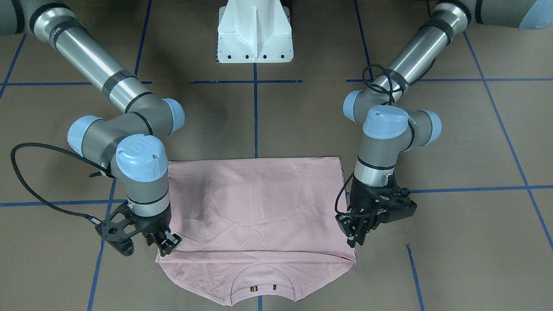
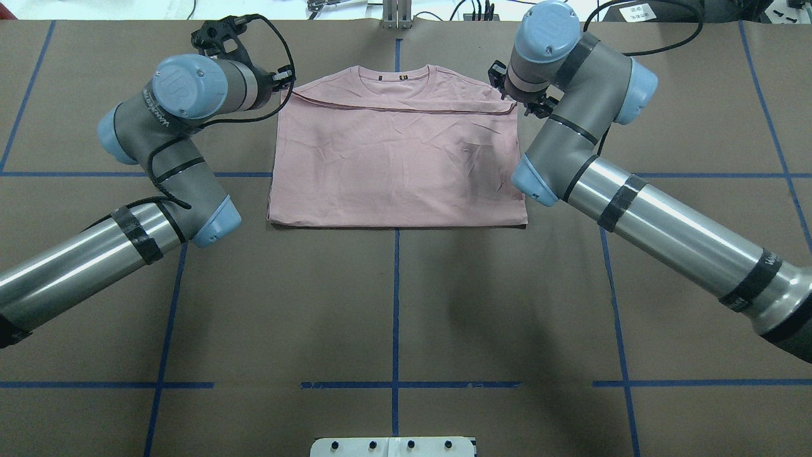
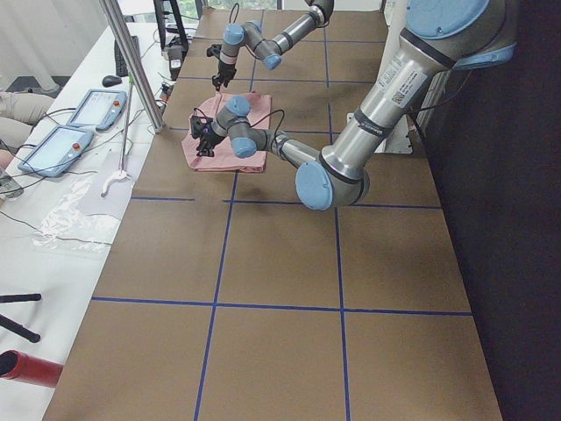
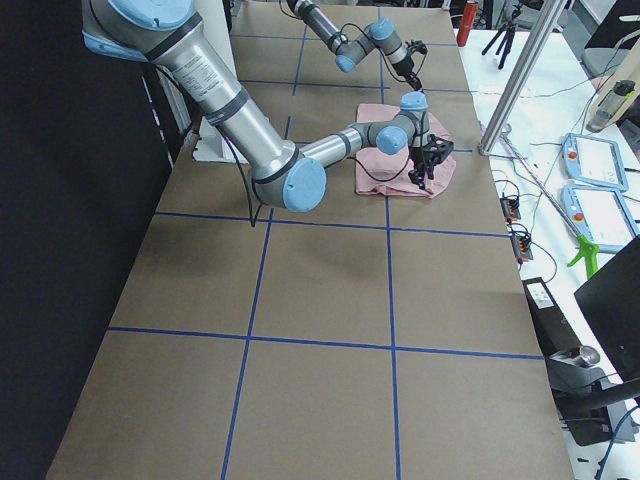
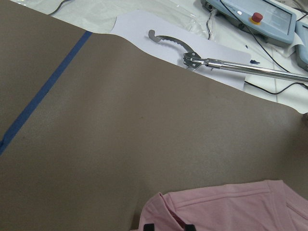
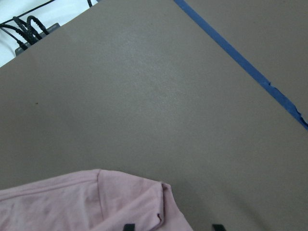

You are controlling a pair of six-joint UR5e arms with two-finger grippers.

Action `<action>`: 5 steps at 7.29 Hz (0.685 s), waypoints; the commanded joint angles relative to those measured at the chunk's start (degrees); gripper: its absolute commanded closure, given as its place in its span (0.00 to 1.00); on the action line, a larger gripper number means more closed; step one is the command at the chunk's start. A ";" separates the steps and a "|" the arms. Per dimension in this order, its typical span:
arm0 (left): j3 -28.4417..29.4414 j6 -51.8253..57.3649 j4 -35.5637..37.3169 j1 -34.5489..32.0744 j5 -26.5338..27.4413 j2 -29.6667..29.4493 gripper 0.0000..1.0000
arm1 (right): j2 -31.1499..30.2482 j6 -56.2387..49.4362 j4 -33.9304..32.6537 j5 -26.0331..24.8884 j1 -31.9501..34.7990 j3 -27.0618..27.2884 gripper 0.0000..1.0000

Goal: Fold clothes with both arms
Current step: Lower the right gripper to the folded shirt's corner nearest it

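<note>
The pale pink T-shirt (image 1: 259, 203) lies flat on the brown table cover, its lower half folded up over its body. The collar (image 1: 262, 287) still shows beyond the folded edge. My left gripper (image 1: 356, 238) hangs over one corner of that edge and my right gripper (image 1: 168, 248) over the other. In the left wrist view the shirt corner (image 5: 226, 207) lies between slightly parted fingertips (image 5: 149, 226). In the right wrist view the fingertips (image 6: 216, 226) stand wide apart and the shirt (image 6: 86, 202) lies by the other one. Both grippers are open. The print is hidden.
The white pedestal base (image 1: 255, 34) stands at the robot's side of the table. Blue tape lines (image 2: 396, 304) grid the brown cover. Beyond the cover's far edge lie a metal grabber tool (image 5: 216, 62), teach pendants (image 3: 61, 145) and cables (image 6: 29, 29).
</note>
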 commanded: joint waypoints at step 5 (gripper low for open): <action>-2.88 -0.31 -0.53 -0.05 0.29 2.40 0.67 | -17.52 11.08 0.18 3.69 -7.15 22.72 0.30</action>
